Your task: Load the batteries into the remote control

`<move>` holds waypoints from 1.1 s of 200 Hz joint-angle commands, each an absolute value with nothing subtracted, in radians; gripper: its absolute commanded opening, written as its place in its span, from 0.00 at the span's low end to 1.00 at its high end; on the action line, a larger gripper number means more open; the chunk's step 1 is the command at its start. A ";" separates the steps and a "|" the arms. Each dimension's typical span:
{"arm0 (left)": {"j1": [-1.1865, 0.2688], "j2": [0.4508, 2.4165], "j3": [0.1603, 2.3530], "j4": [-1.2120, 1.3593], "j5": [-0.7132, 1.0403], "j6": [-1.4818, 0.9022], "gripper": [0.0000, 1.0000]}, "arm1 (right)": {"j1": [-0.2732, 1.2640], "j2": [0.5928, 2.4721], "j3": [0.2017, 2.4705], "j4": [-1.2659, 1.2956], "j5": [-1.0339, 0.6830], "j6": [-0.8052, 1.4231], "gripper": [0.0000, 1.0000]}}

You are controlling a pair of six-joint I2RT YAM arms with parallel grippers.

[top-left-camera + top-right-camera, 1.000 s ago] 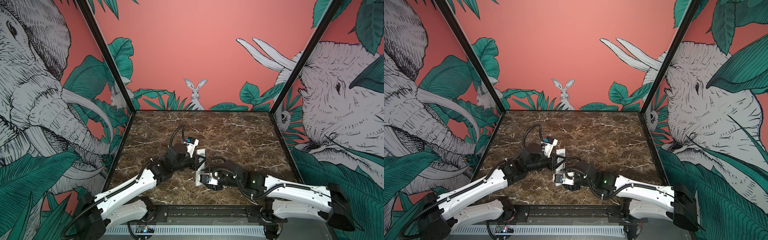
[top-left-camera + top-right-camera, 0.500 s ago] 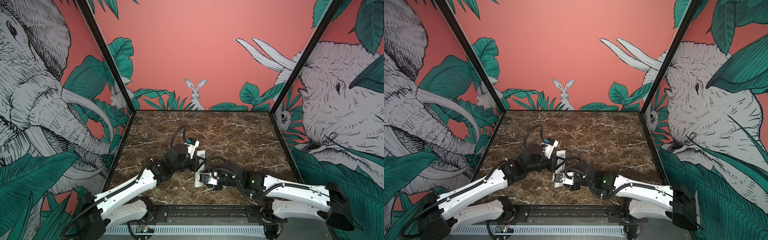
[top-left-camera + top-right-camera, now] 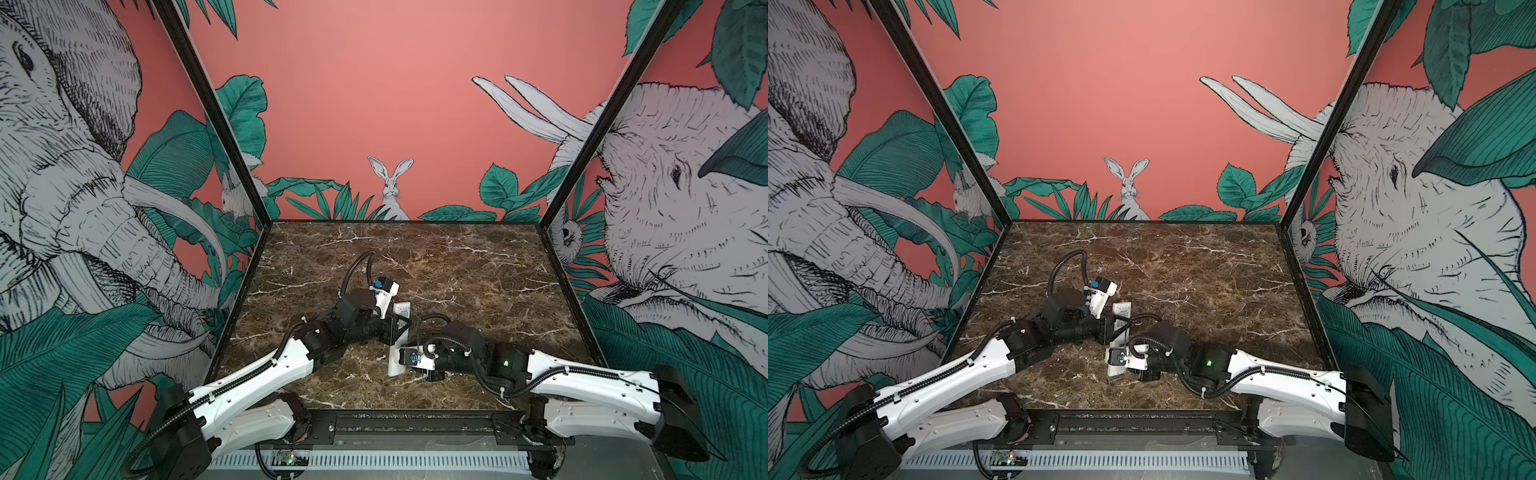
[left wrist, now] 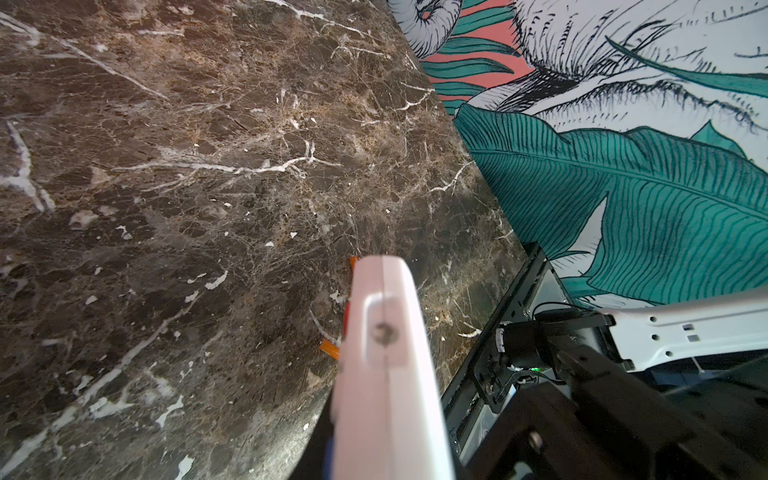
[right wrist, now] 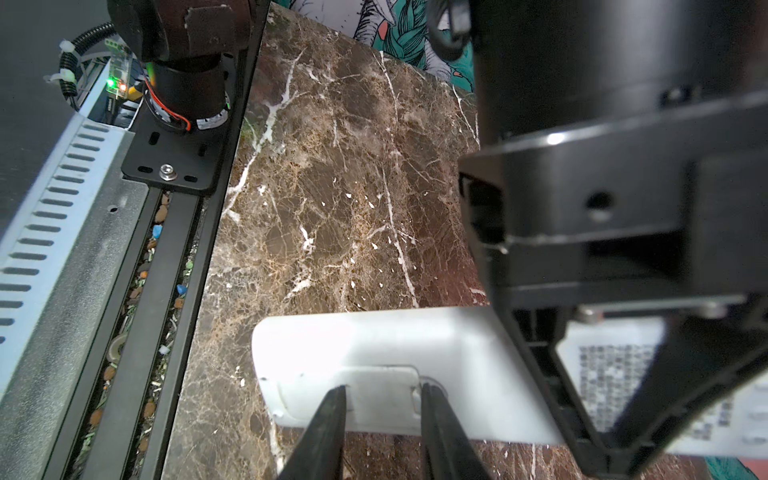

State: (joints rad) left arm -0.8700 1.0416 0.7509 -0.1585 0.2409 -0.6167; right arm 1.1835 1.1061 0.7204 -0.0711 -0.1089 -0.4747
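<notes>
While the left gripper (image 3: pixel 397 329) is clamped across the far half of the remote control (image 3: pixel 402 309), the long white body is held above the marble table (image 3: pixel 457 266) near its front centre, labelled back facing up in both top views. The right gripper (image 5: pixel 383 388) reaches in from the right at the remote's near end. In the right wrist view its two dark fingers (image 5: pixel 324 428) stand narrowly parted, one tip on each side of the small raised cover (image 5: pixel 382 374) set into the remote's back. Whether they actually press on that cover cannot be told. The left wrist view looks along the remote end-on, and there two orange tips of the batteries (image 4: pixel 329 348) stick out past the remote's edge against the marble. The rest of each battery is hidden behind the white body, well clear of both grippers.
</notes>
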 commanded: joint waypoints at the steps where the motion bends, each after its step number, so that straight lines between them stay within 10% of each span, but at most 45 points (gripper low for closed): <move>1: -0.867 1.029 0.784 -0.089 0.202 -0.614 0.00 | 1.188 1.112 0.724 -0.141 -0.166 -0.470 0.31; 83: -0.867 1.029 0.787 -0.095 0.200 -0.616 0.00 | 1.189 1.087 0.713 -0.129 -0.145 -0.468 0.31; 220: -0.867 1.040 0.776 -0.058 0.219 -0.636 0.00 | 1.190 1.076 0.712 -0.088 -0.058 -0.432 0.67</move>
State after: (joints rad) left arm -0.8696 1.0481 0.7513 -0.1104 0.2203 -0.6189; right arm 1.1847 1.0966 0.7204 -0.0952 -0.0853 -0.4515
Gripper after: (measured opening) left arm 0.216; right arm 0.646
